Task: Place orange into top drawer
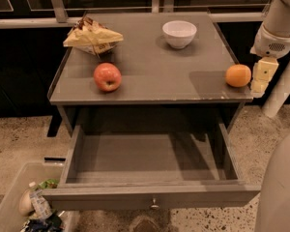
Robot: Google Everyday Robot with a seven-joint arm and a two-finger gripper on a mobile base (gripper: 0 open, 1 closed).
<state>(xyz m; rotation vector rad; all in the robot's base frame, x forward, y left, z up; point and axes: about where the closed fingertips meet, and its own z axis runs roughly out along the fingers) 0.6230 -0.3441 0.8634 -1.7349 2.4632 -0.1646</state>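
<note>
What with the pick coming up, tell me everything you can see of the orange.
The orange is a small round fruit, plain orange with a matte skin, and looks whole. It sits on the table near the front right corner, close to the right edge, and rests only on the grey top. The gripper hangs just to its right, past the table edge, close beside it and not holding it. Whether they touch cannot be told.

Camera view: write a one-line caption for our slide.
Gripper beside the orange at the table edge; top drawer open below.
</note>
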